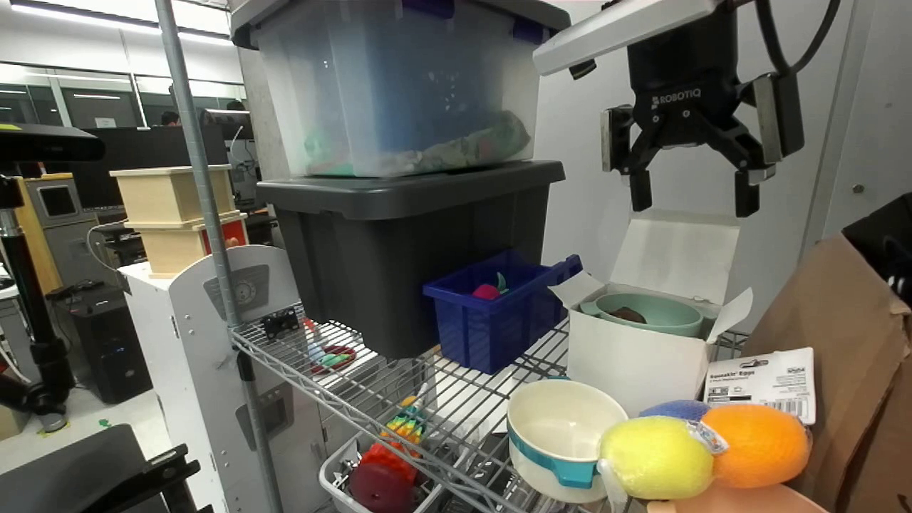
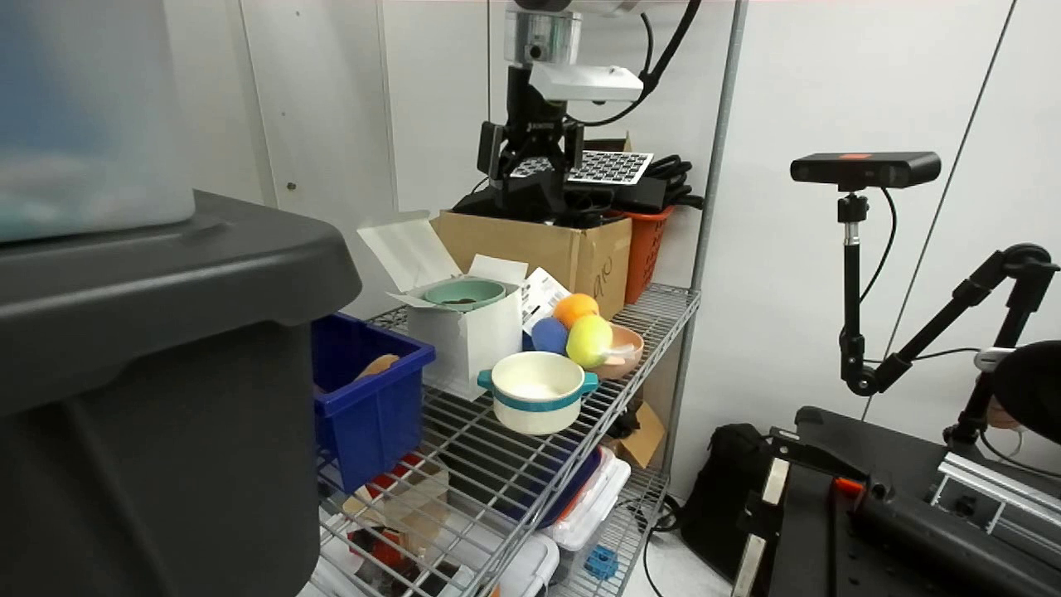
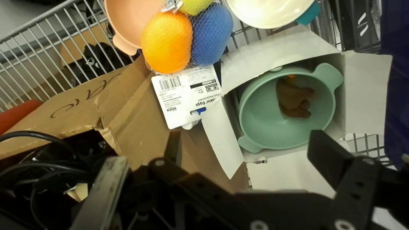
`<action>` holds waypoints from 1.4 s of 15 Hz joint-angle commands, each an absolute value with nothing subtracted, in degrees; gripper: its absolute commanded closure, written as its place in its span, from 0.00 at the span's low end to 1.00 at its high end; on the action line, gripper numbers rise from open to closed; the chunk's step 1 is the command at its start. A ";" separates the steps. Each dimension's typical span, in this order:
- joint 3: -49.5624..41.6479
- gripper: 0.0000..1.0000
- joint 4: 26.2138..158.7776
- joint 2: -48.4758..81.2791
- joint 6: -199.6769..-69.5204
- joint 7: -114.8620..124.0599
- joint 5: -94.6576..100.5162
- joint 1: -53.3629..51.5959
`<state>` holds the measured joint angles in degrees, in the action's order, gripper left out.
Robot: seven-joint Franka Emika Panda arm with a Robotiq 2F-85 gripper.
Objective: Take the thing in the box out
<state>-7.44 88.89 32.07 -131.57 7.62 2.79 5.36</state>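
Observation:
The white box (image 1: 627,363) stands on the wire shelf with its lid flap (image 1: 677,256) raised at the back and its side flaps spread outward. Inside sits a pale green bowl (image 3: 271,127) that fills most of the opening. A small reddish-brown lump, the thing (image 3: 292,99), lies in that bowl against one side; in both exterior views the rim hides most of it. My gripper (image 1: 694,203) hangs pointing down above the box, open, its fingers wide apart and nothing between them. In the wrist view the fingers (image 3: 326,156) show below the bowl, clear of it.
A blue bin (image 1: 470,328) and a dark grey tote (image 1: 399,249) flank the box. On its near side are a cream bowl (image 2: 539,373), yellow (image 1: 655,456) and orange (image 1: 755,445) balls, and a card tag (image 3: 188,95). A brown carton (image 2: 514,232) with cables stands on the far side.

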 commanded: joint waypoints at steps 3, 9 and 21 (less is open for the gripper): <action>-7.59 0.00 85.31 33.83 -130.09 7.86 2.56 5.98; -7.72 0.00 84.22 34.64 -130.16 7.96 2.65 5.99; -5.94 0.00 79.57 39.83 -129.88 6.64 0.33 6.72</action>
<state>-7.28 83.09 37.82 -131.56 7.61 2.10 5.89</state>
